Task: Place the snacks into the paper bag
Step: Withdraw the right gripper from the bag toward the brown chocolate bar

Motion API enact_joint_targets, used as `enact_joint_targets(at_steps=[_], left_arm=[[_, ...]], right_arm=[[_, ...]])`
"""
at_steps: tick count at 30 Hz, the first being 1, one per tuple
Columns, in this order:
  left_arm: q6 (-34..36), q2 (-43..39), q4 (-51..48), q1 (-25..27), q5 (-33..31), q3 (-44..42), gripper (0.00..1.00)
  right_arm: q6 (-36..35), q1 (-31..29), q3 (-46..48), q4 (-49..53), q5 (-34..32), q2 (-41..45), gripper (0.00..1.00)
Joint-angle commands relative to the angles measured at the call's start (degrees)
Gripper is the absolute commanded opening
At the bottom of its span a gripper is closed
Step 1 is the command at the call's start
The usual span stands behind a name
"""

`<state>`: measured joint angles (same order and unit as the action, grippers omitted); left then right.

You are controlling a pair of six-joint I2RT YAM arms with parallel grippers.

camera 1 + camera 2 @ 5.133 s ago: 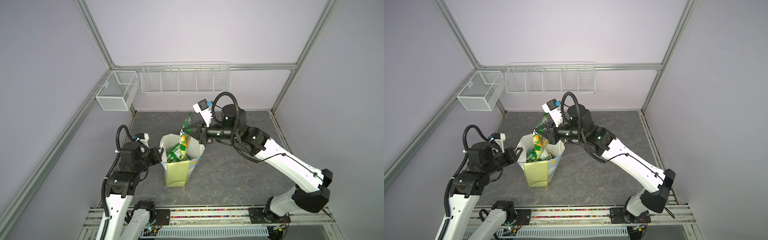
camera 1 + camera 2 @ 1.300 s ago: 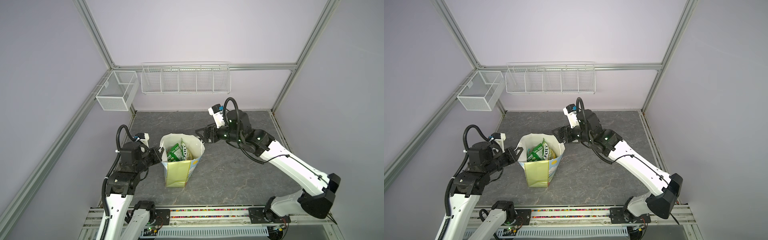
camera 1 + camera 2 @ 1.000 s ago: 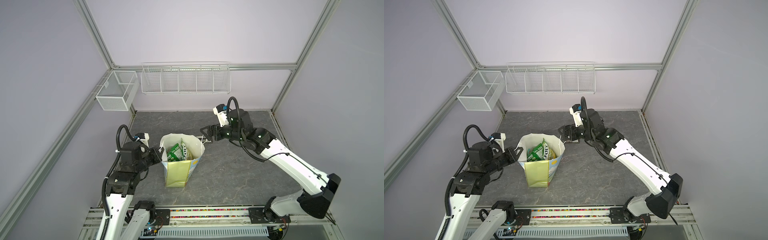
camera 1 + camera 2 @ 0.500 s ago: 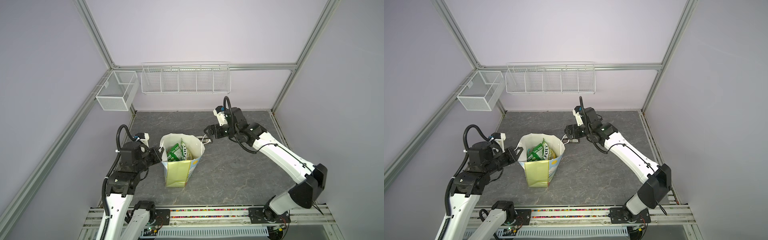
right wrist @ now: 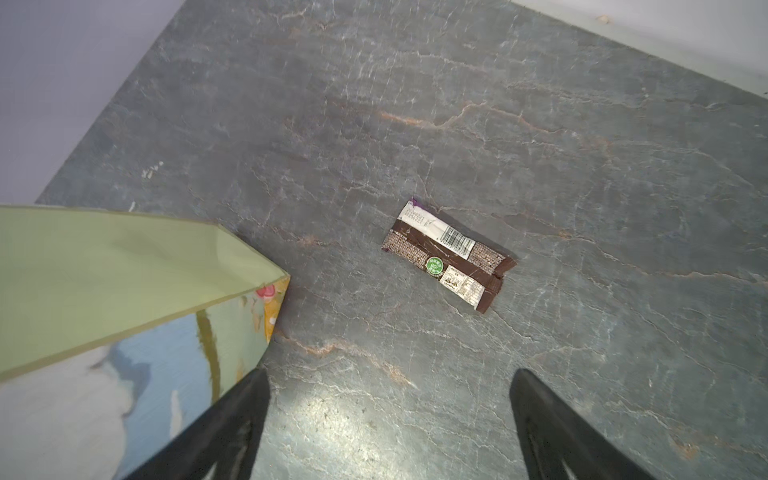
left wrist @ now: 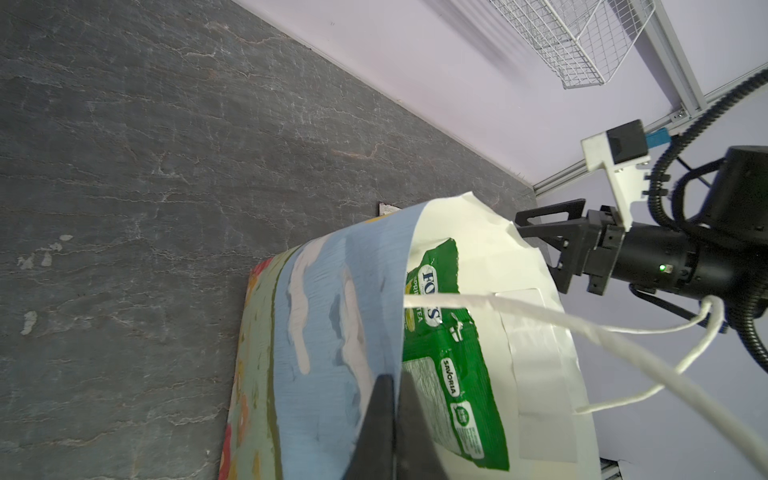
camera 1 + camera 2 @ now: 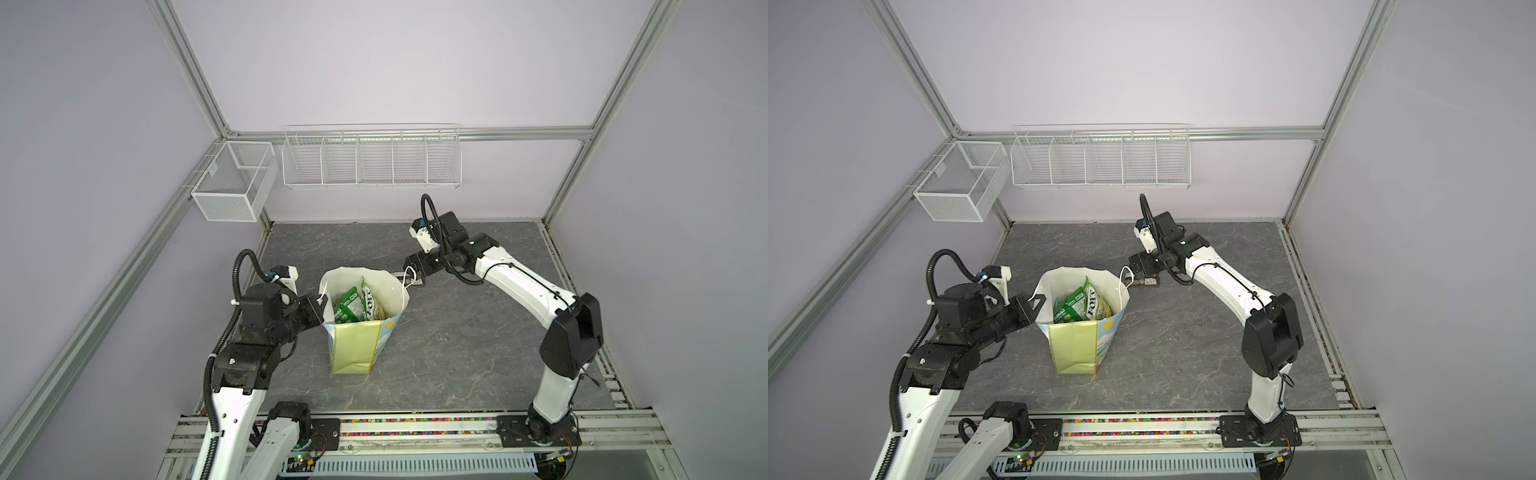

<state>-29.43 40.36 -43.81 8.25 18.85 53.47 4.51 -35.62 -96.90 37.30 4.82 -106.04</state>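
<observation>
One paper bag (image 7: 356, 349) stood upright on the table (image 7: 457, 340), green packets (image 7: 353, 302) inside, its rim pinched in the closed left gripper (image 6: 392, 380). The right gripper (image 5: 390, 374) hung wide and empty just beside the bag. The dark brown bar (image 5: 446, 253) lay flat on the table ahead of it; the jaws should probably have turned to straddle its narrow width and come down clear of the bag wall.

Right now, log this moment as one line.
left tool: shut on paper bag rim | right tool: open, empty | dark brown bar: on table below right tool, outside bag | green packets: in bag
</observation>
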Motion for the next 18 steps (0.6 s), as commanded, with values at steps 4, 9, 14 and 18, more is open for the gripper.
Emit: enact_joint_targets(at_steps=[4, 9, 14, 18], left_arm=[[1.0, -0.5, 1.5, -0.3, -0.9, 2.3, 0.0], [1.0, -0.3, 1.5, -0.3, -0.9, 2.4, 0.0], [1.1, -0.6, 1.1, -0.3, -1.0, 2.6, 0.0], [1.3, -0.8, 0.7, -0.3, -1.1, 2.7, 0.0]], right_arm=[[-8.7, -0.2, 0.6, -3.3, 0.9, -1.9, 0.94], [-15.0, -0.5, -2.4, -2.2, 0.7, -6.3, 0.95], [-22.8, -1.3, -7.5, 1.6, -1.3, -12.3, 0.96], [-26.7, -2.0, -10.9, 3.5, -4.8, -16.5, 0.97]])
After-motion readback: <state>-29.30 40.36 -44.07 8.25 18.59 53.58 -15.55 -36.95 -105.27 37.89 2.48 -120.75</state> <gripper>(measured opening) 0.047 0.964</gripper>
